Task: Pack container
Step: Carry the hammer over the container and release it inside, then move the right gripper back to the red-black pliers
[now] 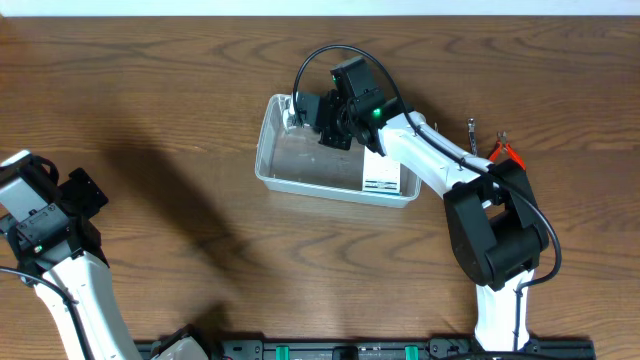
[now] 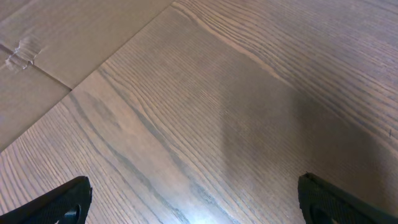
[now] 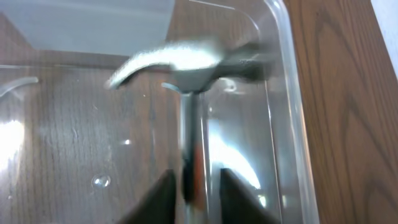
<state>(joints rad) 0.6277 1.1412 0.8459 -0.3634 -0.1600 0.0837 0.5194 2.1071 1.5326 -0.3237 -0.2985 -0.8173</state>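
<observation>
The clear plastic container (image 1: 268, 158) lies at the table's middle. My right gripper (image 1: 330, 122) hovers over its far left part. In the right wrist view the hammer (image 3: 186, 59), with a steel claw head and a dark and orange handle, hangs blurred between the right gripper's fingers (image 3: 194, 194) above the container floor, next to its wall (image 3: 292, 93). A narrow gap shows between the handle and the right finger. My left gripper (image 1: 82, 192) is open and empty at the table's left. In the left wrist view (image 2: 193, 205) bare wood and a piece of cardboard lie below it.
A small white box with blue print (image 1: 380, 180) lies in the container's right end. Red-handled pliers (image 1: 505, 152) and a thin metal tool (image 1: 471, 132) lie on the table right of the container, beside the right arm.
</observation>
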